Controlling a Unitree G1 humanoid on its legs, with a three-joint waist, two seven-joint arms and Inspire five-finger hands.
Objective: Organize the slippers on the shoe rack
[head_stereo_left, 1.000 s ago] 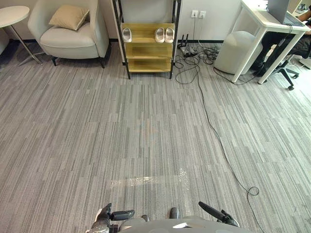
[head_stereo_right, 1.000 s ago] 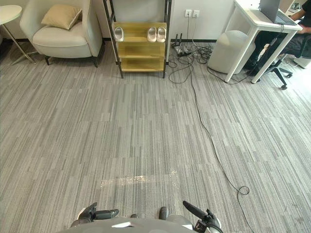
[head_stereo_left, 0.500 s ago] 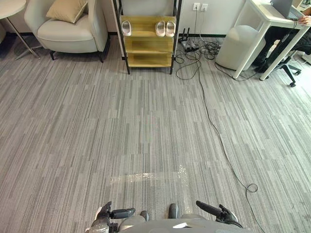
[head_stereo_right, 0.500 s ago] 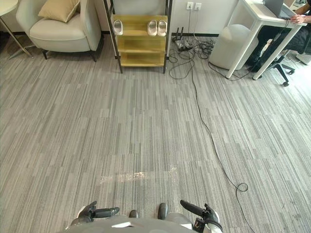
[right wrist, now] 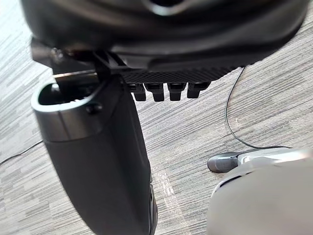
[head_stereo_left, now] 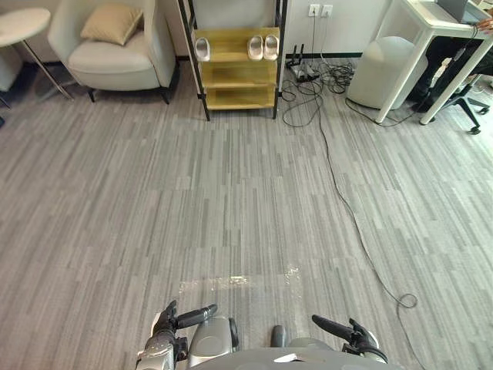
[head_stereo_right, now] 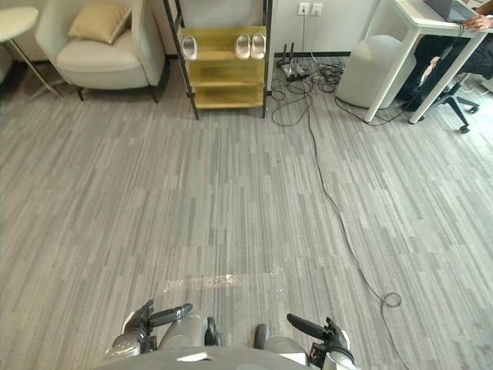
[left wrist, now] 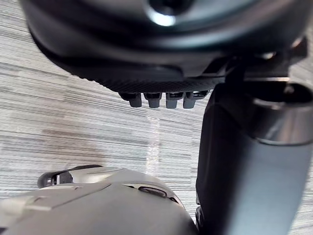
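Observation:
The wooden shoe rack [head_stereo_left: 236, 73] with a black frame stands far ahead against the wall. On its top shelf lies one pale slipper [head_stereo_left: 202, 48] at the left, and a pair of pale slippers [head_stereo_left: 255, 47] [head_stereo_left: 271, 46] at the right. The lower shelves look bare. My left hand [head_stereo_left: 166, 339] and right hand [head_stereo_left: 358, 339] hang low, close to my body, far from the rack. In the wrist views the left hand [left wrist: 161, 54] and right hand [right wrist: 161, 44] hold nothing, fingers relaxed, thumbs standing out over the carpet.
A cream armchair [head_stereo_left: 115, 54] with a cushion stands left of the rack, a round side table [head_stereo_left: 23, 23] further left. A black cable [head_stereo_left: 347, 208] runs across the carpet from a tangle [head_stereo_left: 308, 73] by the wall. A white desk [head_stereo_left: 439, 31], a grey pouf [head_stereo_left: 377, 73] and a seated person [head_stereo_right: 477, 23] are at the right.
The whole picture has shifted, so the camera moved. My left hand sits slightly higher in view. The slippers on the rack have not moved.

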